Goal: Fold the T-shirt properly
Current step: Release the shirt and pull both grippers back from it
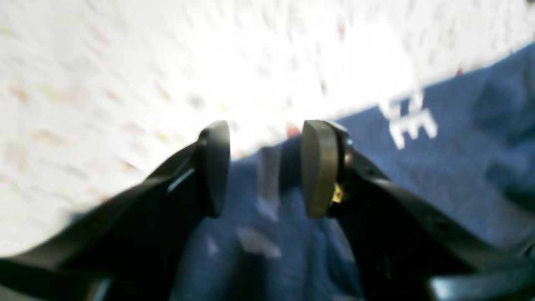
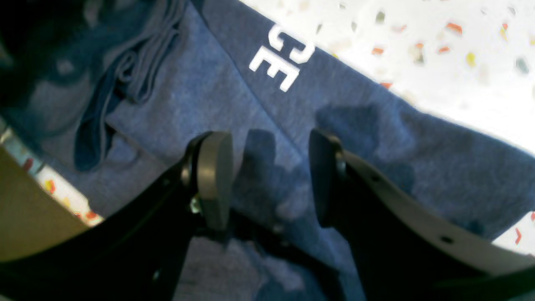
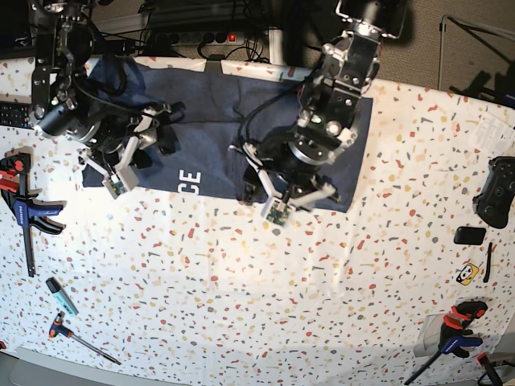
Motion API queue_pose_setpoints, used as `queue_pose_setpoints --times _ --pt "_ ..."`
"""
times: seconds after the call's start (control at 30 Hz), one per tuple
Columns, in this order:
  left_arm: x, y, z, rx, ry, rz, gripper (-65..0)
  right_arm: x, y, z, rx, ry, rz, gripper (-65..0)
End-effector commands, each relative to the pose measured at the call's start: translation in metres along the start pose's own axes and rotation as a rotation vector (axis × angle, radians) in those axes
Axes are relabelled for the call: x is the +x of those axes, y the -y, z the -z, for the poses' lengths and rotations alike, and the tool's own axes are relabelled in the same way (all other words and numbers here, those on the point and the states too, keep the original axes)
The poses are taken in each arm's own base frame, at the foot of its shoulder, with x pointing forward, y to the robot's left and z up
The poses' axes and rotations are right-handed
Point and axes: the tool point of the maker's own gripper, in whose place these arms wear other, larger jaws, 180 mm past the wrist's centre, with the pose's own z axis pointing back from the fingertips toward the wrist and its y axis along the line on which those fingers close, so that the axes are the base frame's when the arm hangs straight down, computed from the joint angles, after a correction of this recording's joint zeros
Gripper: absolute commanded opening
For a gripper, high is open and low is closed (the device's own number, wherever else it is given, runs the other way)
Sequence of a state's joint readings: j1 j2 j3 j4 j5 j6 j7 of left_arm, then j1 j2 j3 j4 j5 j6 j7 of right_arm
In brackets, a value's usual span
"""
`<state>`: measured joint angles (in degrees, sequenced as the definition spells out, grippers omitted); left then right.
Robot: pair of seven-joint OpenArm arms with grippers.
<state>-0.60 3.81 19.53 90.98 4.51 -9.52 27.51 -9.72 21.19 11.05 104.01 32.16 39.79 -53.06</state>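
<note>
- A navy T-shirt (image 3: 201, 157) lies spread across the upper left and upper centre of the base view, rumpled at its far side, the white letters "CE" (image 3: 189, 182) near its lower edge.
- Two robot arms reach down over the cloth from the top of the frame.
- The left gripper (image 1: 270, 167), at the upper centre of the base view, stands released, its fingers parted above the shirt's lower edge; whether they touch the fabric, I cannot tell.
- The right gripper (image 2: 268, 179), at the upper left, is likewise unclenched, with a gap between its fingers and nothing grasped.
- Folds and ridges bunch at the upper left of the right wrist view, where a dark gap also runs through the cloth at lower centre.
- The speckled table (image 3: 241, 297) stretches across the foreground.
- A red-and-blue clamp (image 3: 28, 211) rests at the left edge; another clamp (image 3: 455, 338) sits at the lower right.
- At the lower left lie a screwdriver (image 3: 80, 338) and a teal-ended tool (image 3: 61, 296).
- A black controller (image 3: 494, 191) lies by the right edge, with a small black box (image 3: 469, 236) just below it in the frame.
</note>
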Motion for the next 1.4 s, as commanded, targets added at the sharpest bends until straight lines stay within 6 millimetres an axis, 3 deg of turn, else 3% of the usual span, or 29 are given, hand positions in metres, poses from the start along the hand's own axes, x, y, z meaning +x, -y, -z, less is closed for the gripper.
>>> queue_pose_setpoints --times 0.0,0.1,0.27,0.37,0.53,0.73,0.9,1.03,1.17,1.37 --pt "0.024 -0.007 -0.006 0.015 0.075 0.02 -37.7 0.017 0.004 -0.009 0.005 0.061 0.005 -35.2" --pt "0.03 -0.035 -0.019 0.096 0.087 0.044 -37.7 0.021 0.012 -0.024 0.036 0.099 0.1 -35.2" --pt "0.004 -0.071 -0.034 0.118 0.019 0.007 -37.7 0.018 0.038 -0.059 0.026 0.125 0.196 -35.2" --pt "-0.011 -0.086 -0.042 0.145 -0.017 0.026 -37.7 0.004 0.058 -0.077 -0.036 0.081 0.184 -34.3" --pt "-0.031 -0.122 -0.062 0.218 -0.034 -0.09 -37.7 -0.028 0.071 -0.082 -0.052 -0.019 0.218 -30.9" --pt "-0.051 -0.146 -0.089 0.199 -0.035 -0.195 -37.7 -0.056 0.082 -0.076 -0.049 -0.068 0.32 -30.9" --pt "-0.069 -0.156 -0.109 0.198 -0.051 -0.228 -37.7 -0.082 0.101 -0.075 -0.059 -0.127 0.41 -30.9" --pt "-0.08 -0.154 -0.116 0.19 -0.074 -0.232 -37.7 -0.086 0.114 -0.071 -0.042 -0.135 0.485 -30.9" --pt "-0.085 -0.151 -0.118 0.185 -0.087 -0.235 -37.7 -0.083 0.113 -0.065 0.02 -0.114 0.554 -30.9" --pt "-0.087 -0.15 -0.118 0.184 -0.091 -0.237 -37.7 -0.103 0.105 -0.056 0.05 -0.187 0.591 -30.9"
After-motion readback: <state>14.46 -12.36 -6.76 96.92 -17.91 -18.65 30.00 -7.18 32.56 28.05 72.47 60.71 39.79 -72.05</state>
